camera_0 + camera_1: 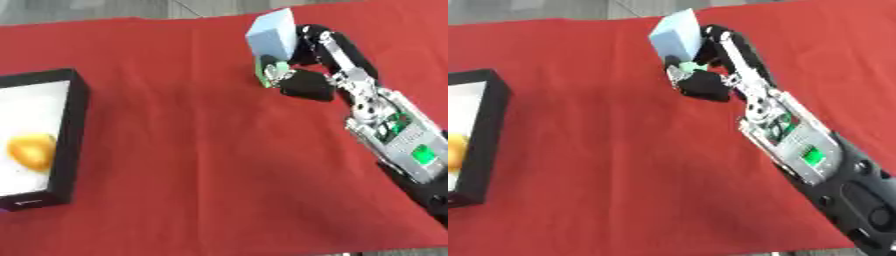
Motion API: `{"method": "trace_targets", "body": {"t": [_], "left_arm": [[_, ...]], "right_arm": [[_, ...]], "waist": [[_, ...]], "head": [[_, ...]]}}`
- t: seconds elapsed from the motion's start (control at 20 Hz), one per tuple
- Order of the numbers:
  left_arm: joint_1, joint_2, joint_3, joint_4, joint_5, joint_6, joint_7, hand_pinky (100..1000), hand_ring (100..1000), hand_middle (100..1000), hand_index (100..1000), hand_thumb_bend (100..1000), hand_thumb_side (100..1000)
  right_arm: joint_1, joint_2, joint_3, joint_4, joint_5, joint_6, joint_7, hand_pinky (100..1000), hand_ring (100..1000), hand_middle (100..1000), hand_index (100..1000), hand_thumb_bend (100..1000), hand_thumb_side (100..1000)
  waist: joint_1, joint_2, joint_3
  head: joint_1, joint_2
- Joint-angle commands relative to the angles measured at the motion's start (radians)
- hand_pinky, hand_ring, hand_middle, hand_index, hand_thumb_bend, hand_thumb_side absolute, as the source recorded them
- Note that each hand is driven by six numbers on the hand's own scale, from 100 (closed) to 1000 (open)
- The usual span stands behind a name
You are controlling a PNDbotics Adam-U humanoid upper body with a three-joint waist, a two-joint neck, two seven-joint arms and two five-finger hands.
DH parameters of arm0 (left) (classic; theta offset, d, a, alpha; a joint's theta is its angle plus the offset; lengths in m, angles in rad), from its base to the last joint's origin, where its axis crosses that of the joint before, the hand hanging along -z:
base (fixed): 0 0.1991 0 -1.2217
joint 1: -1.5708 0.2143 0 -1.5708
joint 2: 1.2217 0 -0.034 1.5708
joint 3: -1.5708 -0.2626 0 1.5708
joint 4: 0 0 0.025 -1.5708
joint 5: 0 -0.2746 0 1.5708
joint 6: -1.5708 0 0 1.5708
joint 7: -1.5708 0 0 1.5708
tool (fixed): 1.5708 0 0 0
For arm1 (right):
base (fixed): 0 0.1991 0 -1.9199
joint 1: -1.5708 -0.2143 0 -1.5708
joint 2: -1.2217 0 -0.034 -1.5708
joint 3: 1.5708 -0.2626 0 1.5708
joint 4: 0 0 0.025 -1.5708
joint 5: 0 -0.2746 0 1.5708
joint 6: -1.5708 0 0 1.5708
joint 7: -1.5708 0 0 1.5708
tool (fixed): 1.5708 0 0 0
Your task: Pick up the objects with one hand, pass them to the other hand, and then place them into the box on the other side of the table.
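Note:
My right hand (pixel 308 80) reaches in from the lower right and is shut on a pale blue box (pixel 272 36) with a green block under it, near the far middle of the red table. The fingers curl over the box's right side and the thumb presses below it. The box is tilted; whether it touches the cloth I cannot tell. A black box with a white inside (pixel 72 135) stands at the left edge and holds a yellow-orange round thing (pixel 31 151). My left hand shows in no view.
A red cloth (pixel 201 150) covers the table. Its far edge runs along the top of the view and its near edge along the bottom right. Grey floor lies beyond the far edge.

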Motion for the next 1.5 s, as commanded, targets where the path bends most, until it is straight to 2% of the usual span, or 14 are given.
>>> {"method": "trace_targets", "body": {"t": [0.05,0.3,0.65,1.0,1.5], "left_arm": [[-0.03,0.051,-0.008,-0.014,-0.022,0.014,-0.045,861,767,738,791,100,743],[-0.064,0.067,-0.034,-0.014,-0.048,0.046,-0.131,861,771,741,797,100,717],[-0.128,0.072,-0.096,-0.014,-0.104,0.077,-0.251,858,775,745,801,100,734],[-0.181,0.066,-0.161,-0.014,-0.158,0.101,-0.342,857,780,752,806,100,724],[-0.231,0.054,-0.22,-0.014,-0.254,0.136,-0.433,861,794,769,818,100,672]], "right_arm": [[-0.02,0.012,0.017,-0.021,0.031,-0.004,0.001,761,669,536,633,100,275],[-0.03,0.036,0.057,-0.007,0.103,-0.014,0.041,765,673,539,633,100,227],[-0.051,0.067,0.112,0.021,0.184,-0.032,0.102,766,674,540,631,100,197],[-0.071,0.095,0.142,0.042,0.225,-0.043,0.133,767,674,540,630,100,185],[-0.086,0.129,0.183,0.06,0.258,-0.06,0.156,766,673,538,628,100,176]], "waist": [[0.001,-0.032,0.004],[0.002,-0.035,0.007],[0.005,-0.037,0.01],[0.008,-0.039,0.012],[0.009,-0.04,0.018]], "head": [[0.003,0.004],[0.005,0.004],[0.006,0.007],[0.005,0.011],[0.007,0.021]]}}
